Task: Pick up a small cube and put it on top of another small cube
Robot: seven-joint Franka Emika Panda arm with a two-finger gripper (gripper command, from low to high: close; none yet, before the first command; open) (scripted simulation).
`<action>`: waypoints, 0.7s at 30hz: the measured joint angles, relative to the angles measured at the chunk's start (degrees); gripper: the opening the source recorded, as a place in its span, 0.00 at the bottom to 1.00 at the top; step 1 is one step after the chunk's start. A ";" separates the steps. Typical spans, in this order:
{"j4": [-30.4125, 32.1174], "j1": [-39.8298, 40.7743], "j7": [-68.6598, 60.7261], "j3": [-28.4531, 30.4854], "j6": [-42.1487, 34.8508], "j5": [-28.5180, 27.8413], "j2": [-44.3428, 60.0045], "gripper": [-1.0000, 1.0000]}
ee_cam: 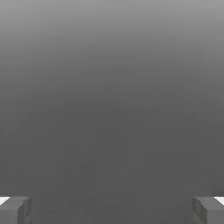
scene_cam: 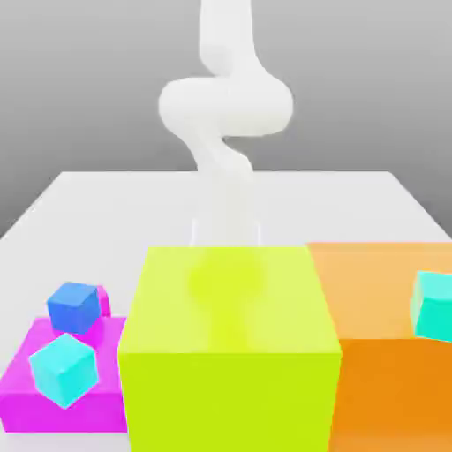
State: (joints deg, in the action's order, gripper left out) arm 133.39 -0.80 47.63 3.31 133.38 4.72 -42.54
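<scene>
**Small magenta-pink cube off to one side of the hand, mostly hidden**

Small magenta-pink cube (scene_cam: 104, 297): a sliver of it shows in the exterior view, tucked just behind the small blue cube (scene_cam: 73, 306) and on its right-hand side in that view. Both sit at the far edge of the flat magenta block (scene_cam: 22, 375). Whether the two small cubes touch cannot be told. A cyan cube (scene_cam: 62, 369) sits on the same block, nearer the camera.

Arm (scene_cam: 225, 106): it descends at the middle of the table (scene_cam: 106, 199), beyond the large lime block (scene_cam: 229, 353).

Gripper (ee_cam: 112, 210): spread wide. In the hand view the fingertips (ee_cam: 15, 210) stand far apart with plain grey surface between them and nothing pinched.

Governing relation: the target lies well apart from the hand, toward the exterior view's left and nearer the camera than the arm's lower end. In my judgement the approach has not begun. A cube offers no long axis, and too little of its faces shows to judge their turn. The blue cube close alongside leaves little room for a finger on that side.
</scene>
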 joint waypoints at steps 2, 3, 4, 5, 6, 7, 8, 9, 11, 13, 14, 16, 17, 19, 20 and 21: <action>1.32 -0.65 1.59 2.59 1.24 3.90 2.93 0.50; 1.95 -0.93 2.37 3.74 1.80 5.75 4.39 0.50; 2.56 -1.18 3.16 4.80 2.32 7.56 5.87 0.50; 3.14 -1.39 3.64 6.02 2.83 9.29 7.33 0.50; 3.69 -1.52 3.81 7.38 3.26 10.99 8.78 0.50; 4.23 -1.62 3.87 8.77 3.67 12.65 10.23 0.50; 4.76 -1.66 3.85 10.16 4.07 14.32 11.68 0.50; 5.29 -1.70 3.82 11.56 4.47 15.95 13.13 0.50; 6.33 -1.49 3.68 14.09 5.21 19.27 16.08 0.50; 7.37 -1.23 3.59 16.56 5.98 22.48 19.01 0.50; 7.89 -0.94 3.57 17.63 6.34 24.09 20.49 0.50; 8.95 -0.45 3.58 19.84 7.11 27.14 23.39 0.50; 9.48 -0.15 3.65 20.89 7.52 28.60 24.82 0.50; 10.56 0.58 3.87 22.85 8.37 31.38 27.63 0.50; 11.11 1.00 4.03 23.78 8.82 32.69 29.00 0.50; 11.65 1.59 4.25 24.55 9.26 33.94 30.35 0.50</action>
State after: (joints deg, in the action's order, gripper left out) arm 145.04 0.79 51.88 27.85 142.64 38.66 -12.20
